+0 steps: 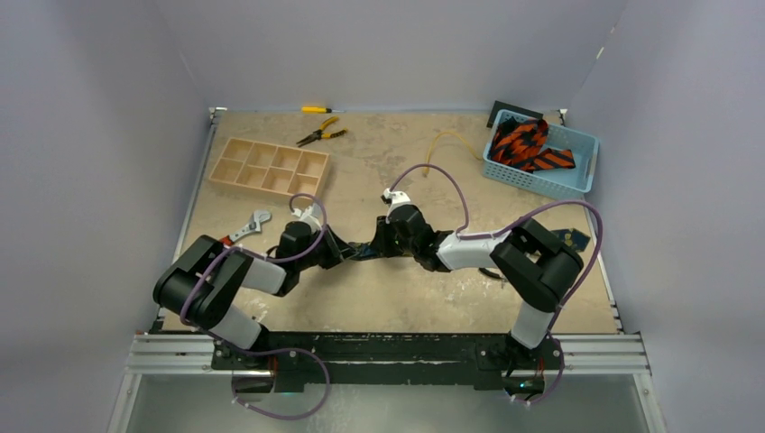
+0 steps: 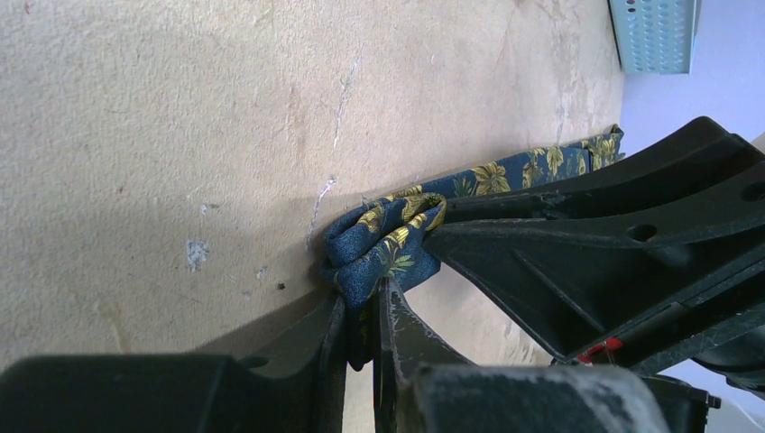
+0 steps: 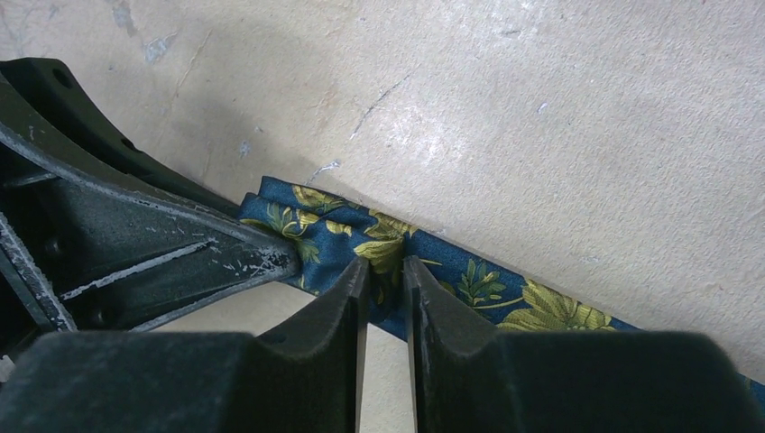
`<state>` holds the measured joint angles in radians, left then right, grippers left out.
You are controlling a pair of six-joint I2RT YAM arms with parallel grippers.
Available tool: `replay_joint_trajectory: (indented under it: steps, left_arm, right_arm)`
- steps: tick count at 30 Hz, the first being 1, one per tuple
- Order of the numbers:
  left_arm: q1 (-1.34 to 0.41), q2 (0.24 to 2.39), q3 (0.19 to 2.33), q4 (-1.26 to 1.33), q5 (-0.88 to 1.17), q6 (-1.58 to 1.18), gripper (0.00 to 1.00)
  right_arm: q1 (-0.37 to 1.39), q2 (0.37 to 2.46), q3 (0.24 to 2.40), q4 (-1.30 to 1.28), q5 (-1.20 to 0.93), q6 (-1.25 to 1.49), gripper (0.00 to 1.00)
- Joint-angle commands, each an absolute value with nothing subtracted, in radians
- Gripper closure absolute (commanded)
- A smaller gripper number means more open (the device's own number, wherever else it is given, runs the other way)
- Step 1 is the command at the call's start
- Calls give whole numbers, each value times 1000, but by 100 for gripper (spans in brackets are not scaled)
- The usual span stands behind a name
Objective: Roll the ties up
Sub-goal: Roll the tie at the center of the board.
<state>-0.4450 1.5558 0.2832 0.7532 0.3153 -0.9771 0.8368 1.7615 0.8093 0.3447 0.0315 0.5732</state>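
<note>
Navy tie, leaf-printed: bunched end clenched by left end effector, adjoining strip pinched by right end effector; shown in wrist views. Orange-red ties in basket: shown overhead only.

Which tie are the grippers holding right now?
The navy tie with yellow leaves, pinched by the left gripper and right gripper; the orange-striped ties lie in the blue basket.

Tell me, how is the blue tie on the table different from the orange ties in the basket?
The blue tie has yellow-green leaves and flowers; the orange ties have black stripes. The blue tie lies on the table; the orange ties sit bunched in the basket. Jaws pinch the blue tie; nothing holds the orange ties. Both are cloth ties.
</note>
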Motion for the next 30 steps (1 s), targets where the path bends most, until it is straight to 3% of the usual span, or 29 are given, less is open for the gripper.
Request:
replay_joint_trajectory:
  steps: [1, 4, 7, 15, 22, 30]
  left_arm:
    - [-442, 1501, 302, 679, 311, -939, 100]
    - [-442, 1450, 337, 521, 259, -884, 100]
    - [-442, 1385, 373, 357, 180, -835, 100]
    - [-487, 1323, 527, -35, -60, -732, 100]
    - [-540, 1328, 633, -221, -201, -693, 100]
    - [-552, 1325, 652, -266, -233, -686, 100]
  right_arm:
    - [834, 1710, 800, 356, 48, 556, 71]
    - [834, 1655, 786, 306, 48, 593, 57]
    - [834, 1585, 764, 280, 57, 600, 54]
    - [835, 1562, 794, 286, 6, 577, 77]
    - [837, 1701, 902, 330, -92, 635, 82]
    - [841, 1842, 994, 357, -165, 702, 85]
